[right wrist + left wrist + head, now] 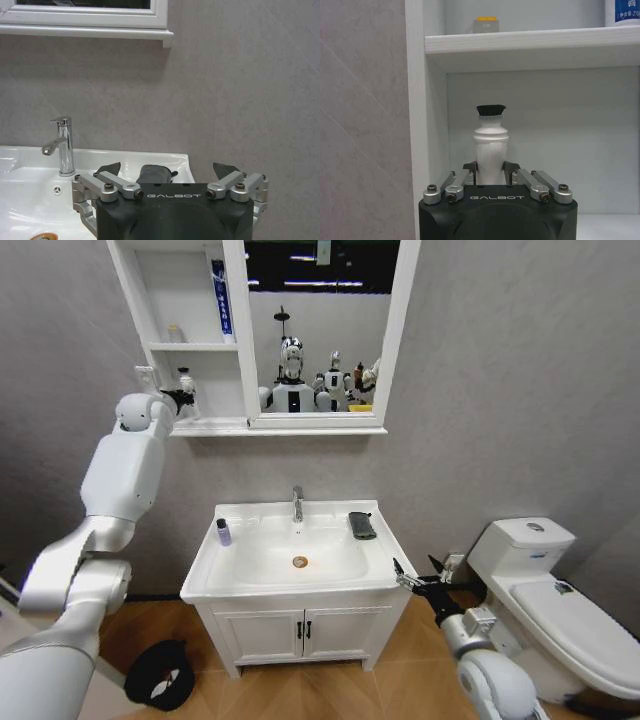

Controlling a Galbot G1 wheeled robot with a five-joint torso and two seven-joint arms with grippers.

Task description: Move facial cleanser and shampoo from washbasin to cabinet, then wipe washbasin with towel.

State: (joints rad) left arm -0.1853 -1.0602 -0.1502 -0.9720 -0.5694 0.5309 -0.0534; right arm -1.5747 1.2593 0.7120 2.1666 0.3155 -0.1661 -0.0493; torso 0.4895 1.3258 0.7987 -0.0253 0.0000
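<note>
Nearest the head camera, the right gripper (413,579) hangs just off the washbasin's (205,573) front right corner, its fingers spread apart and empty. "GALBOT" is printed in white on its black housing. On the basin's back right corner lies the towel (362,525), a dark, nearly black folded cloth, close to the chrome tap (297,504). At the rear of the left rim stands the shampoo (223,532), a small purple bottle with a dark cap. A brass-coloured drain (300,561) sits in the bowl.

Higher and farther, the left gripper (491,172) reaches into the bottom open shelf of the cabinet (232,427), fingers closed on the facial cleanser (490,150), a slim white bottle held upright at its body; its top looks dark here. The same "GALBOT" mark shows. On the shelf above, a tube (220,302) bears white lettering on blue, partly legible.
</note>
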